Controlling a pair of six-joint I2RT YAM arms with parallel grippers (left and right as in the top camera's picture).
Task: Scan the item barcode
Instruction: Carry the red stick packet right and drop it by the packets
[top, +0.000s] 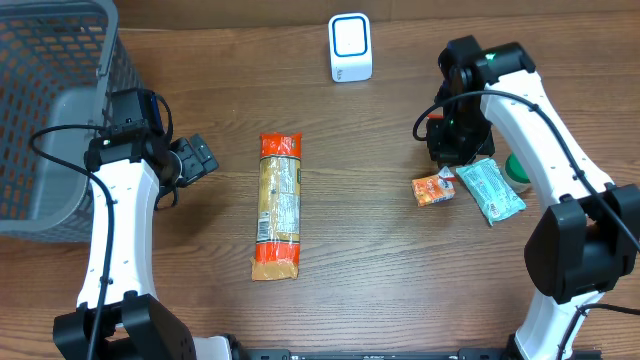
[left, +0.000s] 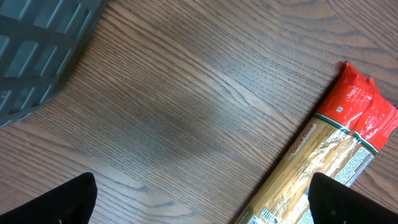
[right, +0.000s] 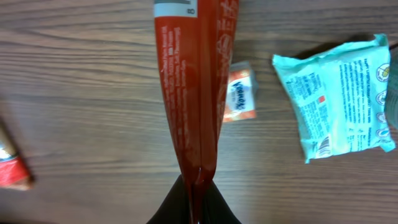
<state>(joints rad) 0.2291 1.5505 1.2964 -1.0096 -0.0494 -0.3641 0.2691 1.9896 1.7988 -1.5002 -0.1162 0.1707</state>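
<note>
right gripper (right: 194, 190): was pinched onto red packet (right: 189, 93) | left gripper (top: 200, 157): was held spread | orange packet (right: 239, 93): lettering unreadable | teal packet (right: 336, 99): barcode was seen | spaghetti pack (top: 280, 205): was seen mid-table

- The basket (top: 50, 90) sits at the upper left of the overhead frame, left of everything else.
- The scanner (top: 350, 48) stands at top centre on the tabletop (top: 390, 280).
- The pasta pack (top: 279, 205) lies mid-frame, lengthwise top to bottom, below and left of the scanner and well apart from it.
- The carton (top: 433, 189) lies right of centre, with the packet (top: 492, 190) just beside it on its right.
- A round item (top: 518, 172) lies at the packet's right edge, partly under the arm.
- In the right wrist view, the pouch (right: 193, 93) runs from the jaws of the right gripper (right: 194, 205) at bottom centre up to the top edge. The carton is partly behind it on its right, and the packet is further right.
</note>
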